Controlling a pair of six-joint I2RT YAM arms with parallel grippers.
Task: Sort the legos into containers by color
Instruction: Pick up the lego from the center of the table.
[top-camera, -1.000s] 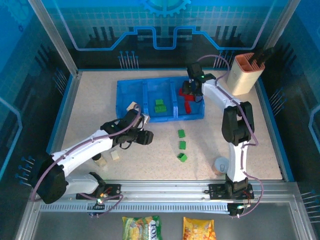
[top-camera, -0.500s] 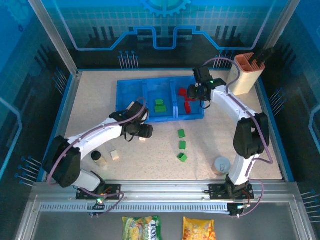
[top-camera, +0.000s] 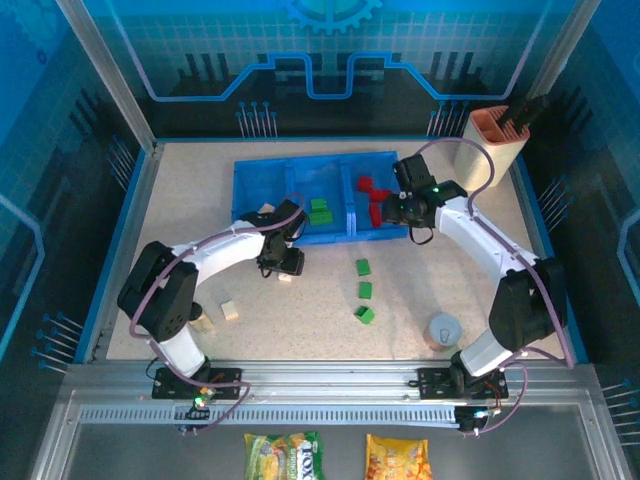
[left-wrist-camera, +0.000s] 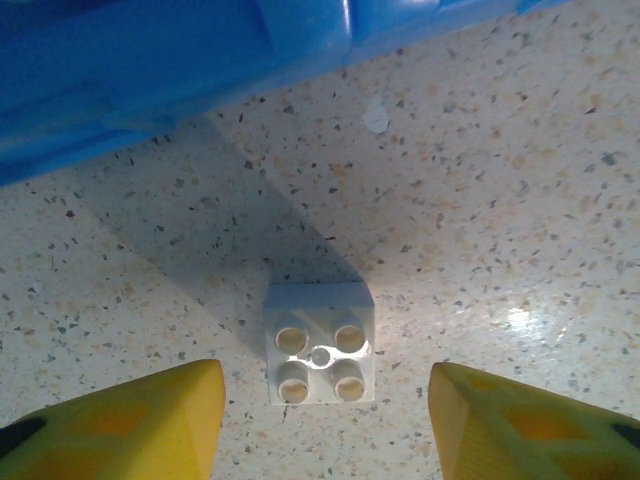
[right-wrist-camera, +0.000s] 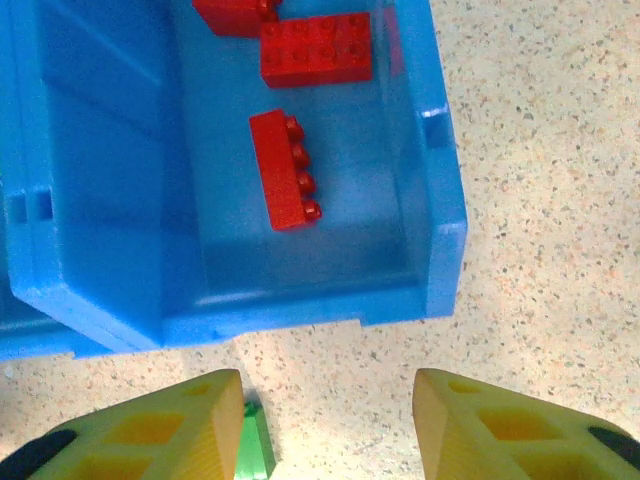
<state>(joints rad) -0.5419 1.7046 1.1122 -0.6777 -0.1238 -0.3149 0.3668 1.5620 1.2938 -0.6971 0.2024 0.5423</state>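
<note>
Cream lego (left-wrist-camera: 320, 355): sits studs-up on table (left-wrist-camera: 500, 200) just outside near wall of blue tray (left-wrist-camera: 150, 70), between spread fingers of left gripper (left-wrist-camera: 325, 400), clear of both. Red legos (right-wrist-camera: 290, 183): lie in tray's right compartment. Right gripper (right-wrist-camera: 328, 410): hangs wide apart, empty, just off tray's near right corner, beside green lego (right-wrist-camera: 255, 445).

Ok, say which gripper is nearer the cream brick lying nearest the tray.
Left. The left gripper is open directly above the cream brick; the right gripper is by the tray's red compartment.
</note>
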